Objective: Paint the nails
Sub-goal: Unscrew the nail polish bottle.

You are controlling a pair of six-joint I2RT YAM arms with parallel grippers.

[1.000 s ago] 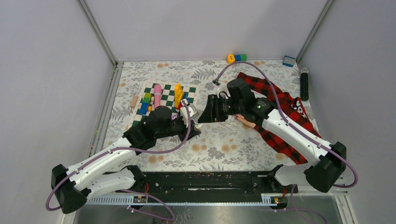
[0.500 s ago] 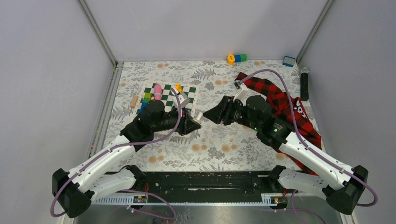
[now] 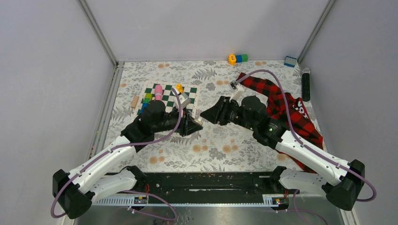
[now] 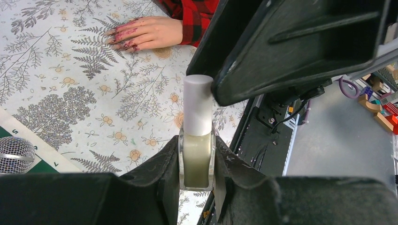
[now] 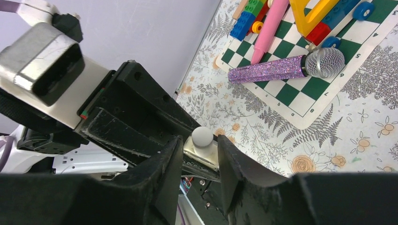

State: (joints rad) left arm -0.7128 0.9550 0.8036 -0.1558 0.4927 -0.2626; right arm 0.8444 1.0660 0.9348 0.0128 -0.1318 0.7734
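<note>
Over table, left claw clamped on polish bottle, right claw apart, drawn closer

A: Noting the extras. Chessboard mat on the floral tablecloth, left of centre?

B: Confirmed. A purple glitter microphone lies across its squares, mesh head on the board. A pink stick and a yellow triangular piece sit on it too, with a blue brick at its edge.

A: Off the board?

B: A wooden block lies just beside its left edge. An orange-green-blue toy is at the far wall. A small blue block sits in the far right corner, with a black cylinder near it.
</note>
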